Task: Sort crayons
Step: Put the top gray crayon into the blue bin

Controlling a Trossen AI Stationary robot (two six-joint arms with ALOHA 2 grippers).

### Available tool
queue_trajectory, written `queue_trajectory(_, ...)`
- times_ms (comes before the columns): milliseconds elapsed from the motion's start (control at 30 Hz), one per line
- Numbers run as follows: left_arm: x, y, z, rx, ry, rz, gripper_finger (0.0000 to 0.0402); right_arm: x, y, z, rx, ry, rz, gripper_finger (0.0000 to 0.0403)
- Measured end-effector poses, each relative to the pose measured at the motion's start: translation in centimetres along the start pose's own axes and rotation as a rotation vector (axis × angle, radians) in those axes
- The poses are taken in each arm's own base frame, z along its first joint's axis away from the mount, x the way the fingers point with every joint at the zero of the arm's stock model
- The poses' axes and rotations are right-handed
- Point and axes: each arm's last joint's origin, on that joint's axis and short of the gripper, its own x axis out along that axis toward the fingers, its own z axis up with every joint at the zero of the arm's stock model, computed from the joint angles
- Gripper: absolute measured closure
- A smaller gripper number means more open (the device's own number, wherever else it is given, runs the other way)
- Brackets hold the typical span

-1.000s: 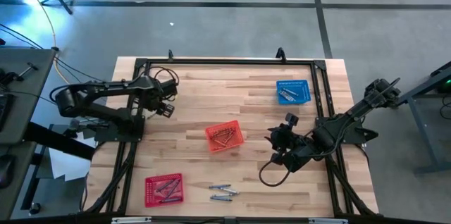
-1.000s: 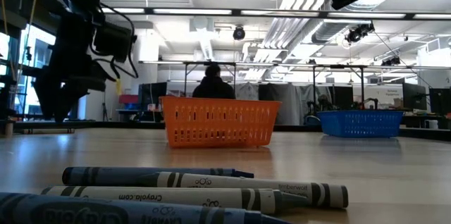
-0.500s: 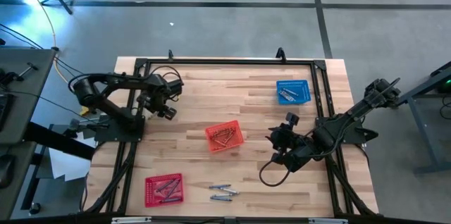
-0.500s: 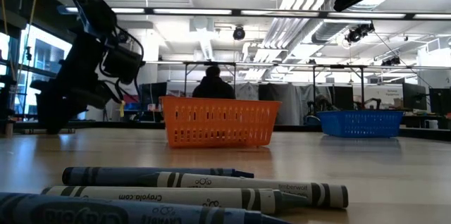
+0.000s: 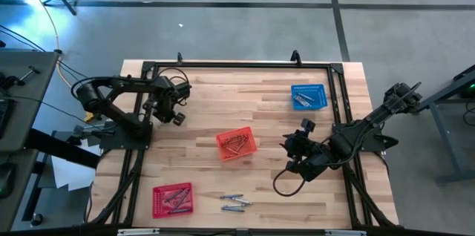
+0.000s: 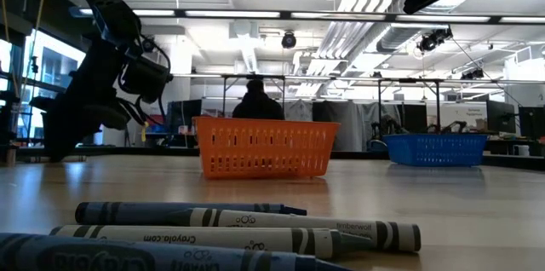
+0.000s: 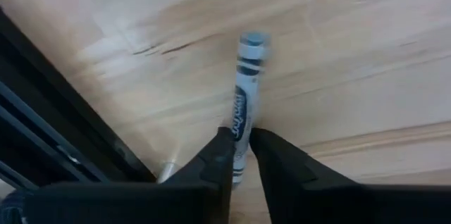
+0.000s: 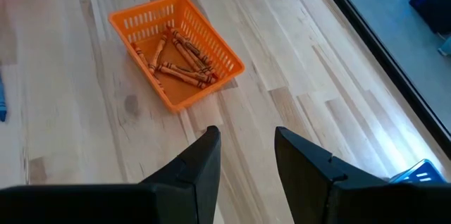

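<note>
Wood-plank table (image 5: pixel 245 91) with a black frame round its edge, grey concrete floor all around it.

Left gripper (image 7: pixel 242 139) is at the far-left part of the table, by the black frame rail. Fingers (image 7: pixel 218 155) are pinched nearly together on a grey-blue crayon (image 7: pixel 245 90), which lies against the wood and points away from the wrist.

Right gripper (image 8: pixel 246 155) hovers right of centre, jaws apart, holding nothing. It looks toward the orange basket (image 8: pixel 224 49).

Crayons: orange ones (image 8: pixel 180 58) lie in the orange basket mid-table. A few bluish-grey ones (image 5: pixel 300 100) are in the blue basket (image 5: pixel 308 87) at the far right. Some reddish sticks are in the red basket (image 5: pixel 172 188) at the near left. Four or so loose grey-blue crayons (image 5: pixel 234 202) lie on the wood just right of the red basket; the low view shows them up close (image 6: pixel 247 228).

Room: open workshop, white ceiling with ducts and strip lights, benches behind. A person (image 6: pixel 257 100) sits beyond the orange basket, back to the camera.
</note>
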Motion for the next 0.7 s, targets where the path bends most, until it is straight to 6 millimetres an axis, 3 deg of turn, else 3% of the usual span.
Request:
queue_trajectory(200,-0.1,0.1,0.0,-0.015,0.000,-0.004,0.0394,0.0,0.0,0.0,0.009,0.000,0.000,0.0274)
queue_trajectory(467,-0.5,-0.4,0.0,0.005,-0.029,0.004,0.0399,0.0,0.0,0.0,0.009,0.000,0.000,0.0274)
queue_trajectory(700,-4.1,-2.0,0.0,0.036,-0.221,-0.110,0.0401,0.0,0.0,0.0,0.009,-0.001,0.000,0.0274)
